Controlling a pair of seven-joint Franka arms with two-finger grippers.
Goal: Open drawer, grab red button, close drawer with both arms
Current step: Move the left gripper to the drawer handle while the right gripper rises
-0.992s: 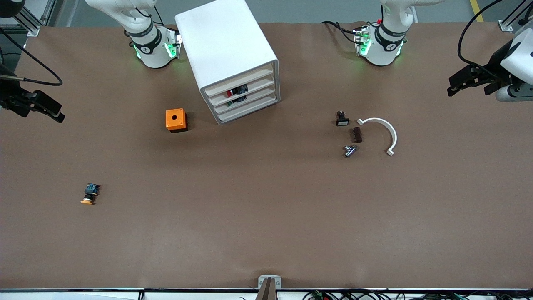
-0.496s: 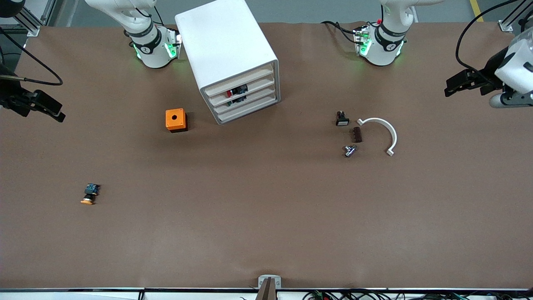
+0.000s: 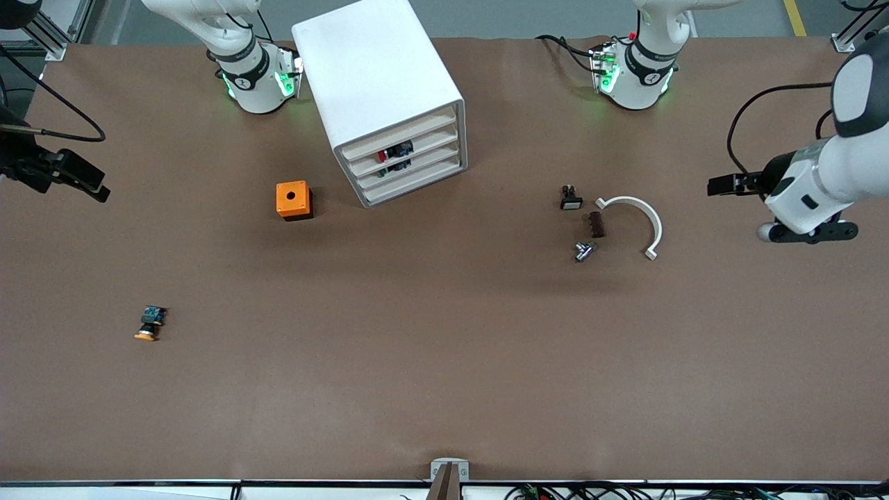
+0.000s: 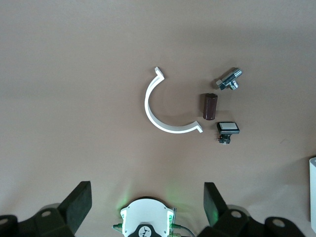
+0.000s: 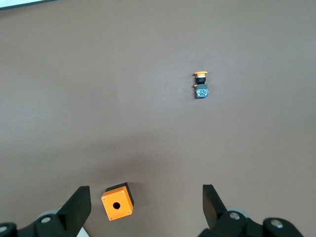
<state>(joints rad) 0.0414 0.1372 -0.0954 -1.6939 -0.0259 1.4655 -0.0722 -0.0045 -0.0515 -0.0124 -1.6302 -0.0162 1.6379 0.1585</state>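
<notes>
Left gripper (image 4: 147, 212) spread, empty, over table nr white curved clip (image 4: 165, 109), right gripper (image 5: 146, 207) spread, empty, above bare table, drawer (image 3: 401, 154) shut w/ button (image 3: 383, 155) inside

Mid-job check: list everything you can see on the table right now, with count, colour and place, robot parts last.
cabinet: one, white, four drawers, between the arm bases
drawer: one, beige front, second from top, shut
button: one, red cap, in that drawer
orange box: one, with hole, beside the cabinet
orange-capped button: one, toward the right arm's end, nearer the camera
curved bracket: one, white, toward the left arm's end
small parts: three, dark and silver, beside the bracket
left hand: open, over bare table beside the bracket
right hand: open, over the right arm's end of the table
</notes>
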